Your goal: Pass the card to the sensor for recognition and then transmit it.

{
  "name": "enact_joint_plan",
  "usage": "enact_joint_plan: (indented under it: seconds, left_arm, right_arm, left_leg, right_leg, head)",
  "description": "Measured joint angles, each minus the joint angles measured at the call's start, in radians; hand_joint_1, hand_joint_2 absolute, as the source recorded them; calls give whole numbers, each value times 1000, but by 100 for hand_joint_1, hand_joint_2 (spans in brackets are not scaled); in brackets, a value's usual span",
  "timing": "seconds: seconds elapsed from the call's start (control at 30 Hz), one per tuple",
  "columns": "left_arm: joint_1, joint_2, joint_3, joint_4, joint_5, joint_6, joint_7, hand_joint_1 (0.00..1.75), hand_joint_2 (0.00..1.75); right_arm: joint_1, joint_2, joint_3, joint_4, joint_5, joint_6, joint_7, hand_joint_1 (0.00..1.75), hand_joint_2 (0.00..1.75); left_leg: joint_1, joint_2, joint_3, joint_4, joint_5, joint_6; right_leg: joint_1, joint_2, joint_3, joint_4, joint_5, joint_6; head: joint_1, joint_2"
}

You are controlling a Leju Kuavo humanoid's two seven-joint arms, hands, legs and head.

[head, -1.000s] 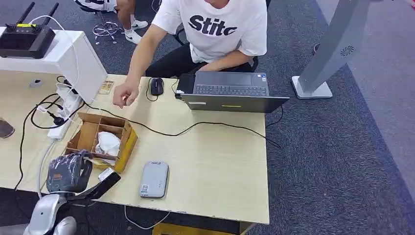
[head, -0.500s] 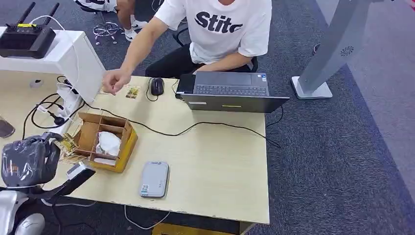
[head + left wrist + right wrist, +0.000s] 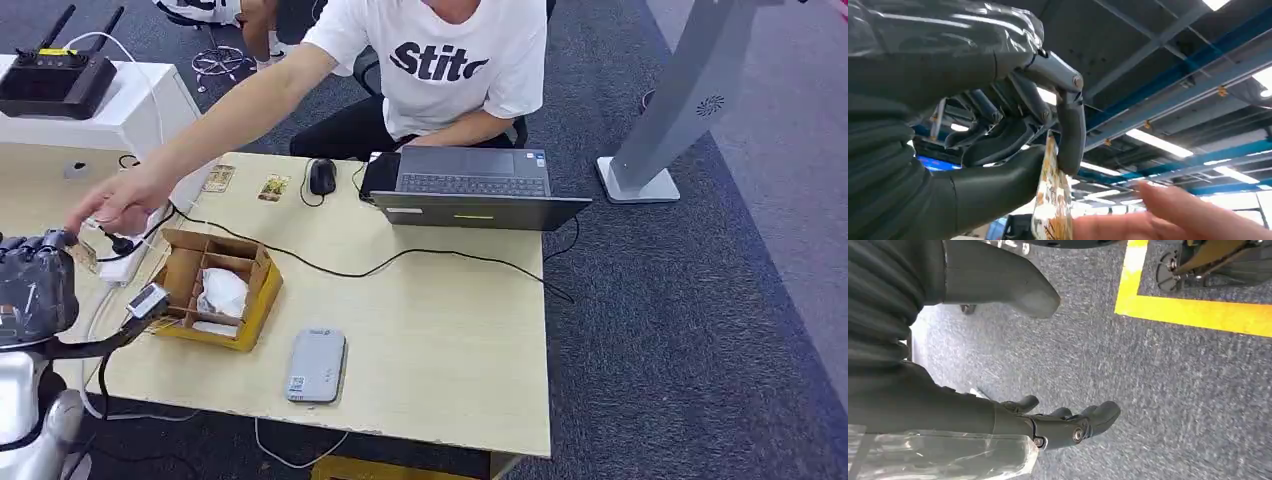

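My left hand (image 3: pixel 35 285), wrapped in clear plastic, is raised at the table's left end. In the left wrist view this hand (image 3: pixel 1013 130) pinches a yellow patterned card (image 3: pixel 1050 200) between thumb and finger. A person's hand (image 3: pixel 120 205) reaches across the table to it, and their fingers (image 3: pixel 1158 215) touch the card's free end. The grey flat sensor (image 3: pixel 315 365) lies near the table's front edge, well to the right of my left hand. My right hand (image 3: pixel 1068 425) hangs over the grey carpet with its fingers apart, holding nothing.
An open cardboard box (image 3: pixel 210 285) sits between my left hand and the sensor. Two more cards (image 3: pixel 217 178) (image 3: pixel 272 187) lie at the back beside a mouse (image 3: pixel 321 176) and a laptop (image 3: pixel 470 185). A power strip (image 3: pixel 120 255) and black cables cross the table's left part.
My left hand has swung left and upward from the table's front edge. The person's hand has moved from the back of the table over to my left hand and the card.
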Motion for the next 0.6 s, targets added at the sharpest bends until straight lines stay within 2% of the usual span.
enact_joint_plan:
  seconds: [0.1, 0.17, 0.33, 0.37, 0.4, 0.43, 0.6]
  left_arm:
    - [-85, -38, -23, 144, -21, 15, 22, 175, 175]
    - [-122, -64, -45, 202, -29, 13, 25, 175, 175]
    - [-176, -120, -105, 272, -42, -11, 21, 175, 175]
    - [-183, -127, -118, 278, -43, -19, 21, 154, 175]
    - [-190, -133, -130, 283, -43, -22, 25, 154, 175]
    - [-196, -137, -140, 287, -43, -22, 28, 0, 175]
    - [-218, -160, -163, 293, -24, -6, 50, 0, 175]
  right_arm:
    - [-6, 0, 10, -1, -1, -11, 10, 0, 175]
    - [-8, 0, 18, -1, -2, -13, 19, 0, 175]
    - [-11, 0, 28, -1, -1, -18, 36, 0, 175]
    - [-11, 0, 31, -1, 0, -19, 36, 0, 175]
    - [-11, 0, 35, -1, 0, -19, 35, 0, 175]
    - [-11, 0, 39, -1, 0, -19, 33, 0, 175]
    - [-11, 0, 45, -1, 1, -19, 12, 0, 175]
  left_leg:
    - [0, 0, 0, 0, 1, 0]
    - [0, 0, 0, 0, 1, 0]
    - [-1, 0, -1, 1, 1, 1]
    - [-1, 0, -1, 1, 1, 1]
    - [-1, 0, -1, 1, 1, 1]
    - [-1, 0, -1, 1, 1, 1]
    - [0, 0, -1, 1, 1, 1]
  right_leg:
    - [0, 0, 0, 0, 1, 1]
    - [0, 0, 0, 0, 1, 1]
    - [0, 0, 0, -1, 1, 1]
    - [0, 0, 0, -1, 1, 1]
    - [0, 0, 0, -1, 1, 1]
    - [0, 0, 0, -1, 1, 1]
    - [0, 1, -1, -1, 1, 1]
  head:
    - [0, 0]
    - [0, 0]
    - [0, 0]
    - [0, 0]
    - [0, 0]
    - [0, 0]
    - [0, 0]
